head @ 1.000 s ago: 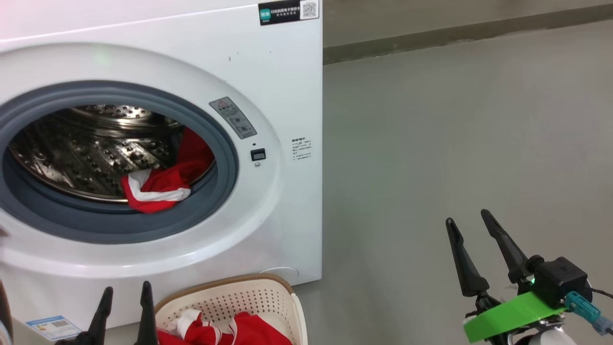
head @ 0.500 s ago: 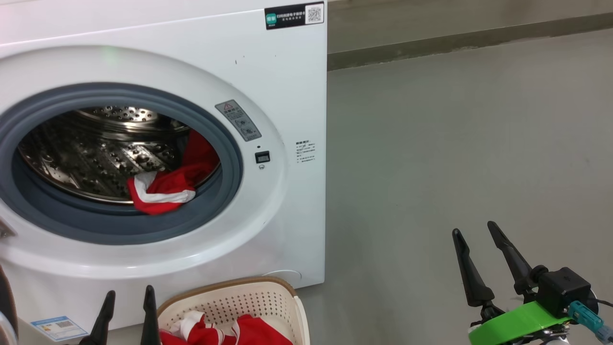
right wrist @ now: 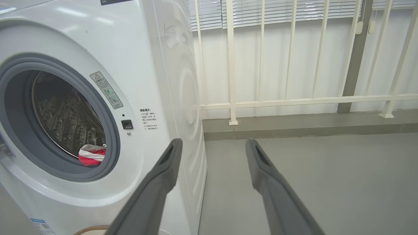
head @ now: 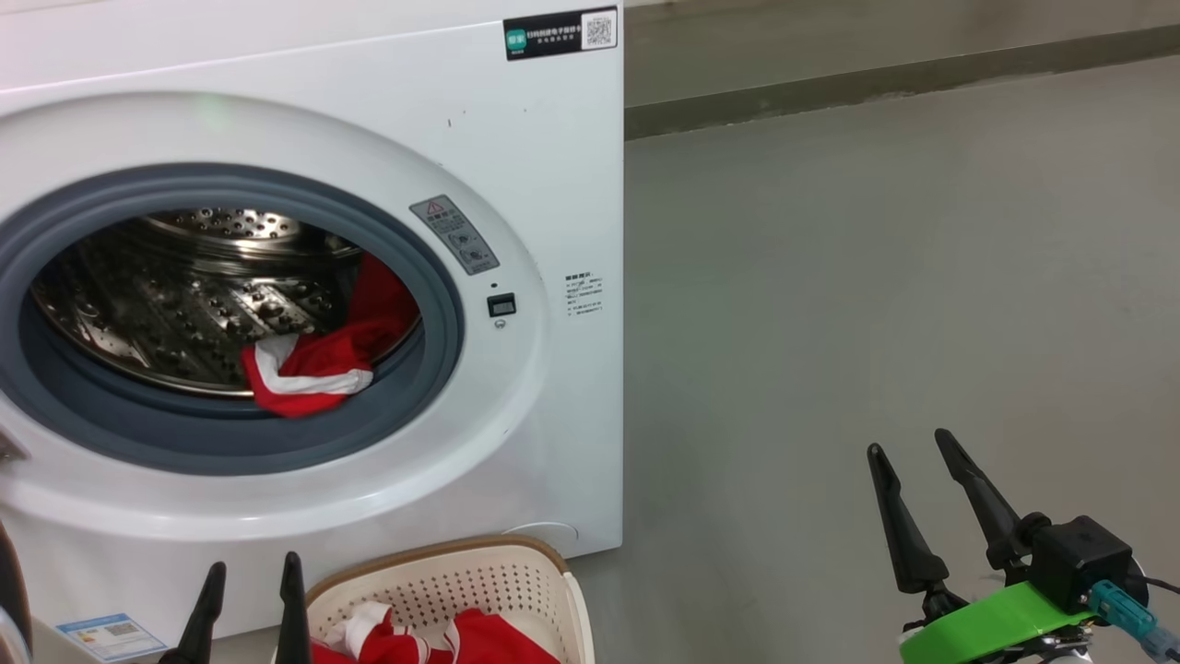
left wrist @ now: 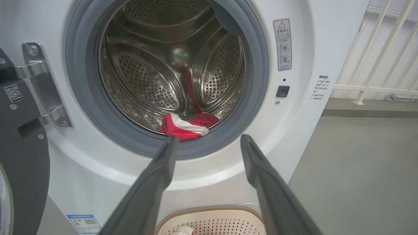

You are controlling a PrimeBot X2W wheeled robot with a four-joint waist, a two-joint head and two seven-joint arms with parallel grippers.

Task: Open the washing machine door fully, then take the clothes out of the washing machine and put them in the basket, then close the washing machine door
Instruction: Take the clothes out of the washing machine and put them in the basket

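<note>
Unloading step, roughly halfway imo. Washing machine door (left wrist: 23,169) swung open at left. Clothes (head: 309,373) split: one red bundle at front lip of drum (head: 184,277), spilling onto grey ring (head: 277,443); more red fabric already in basket (head: 442,553) on floor (head: 830,277) below washing machine (head: 553,184). Left pincer (head: 253,564) wide, empty, just beside basket, aimed at drum. Right pincer (head: 908,443) wide, empty, well apart over floor. Next: left reaches in, clamps bundle, lifts clear of ring, drops into basket.

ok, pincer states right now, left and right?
Left pincer: open, holding nothing.
Right pincer: open, holding nothing.
</note>
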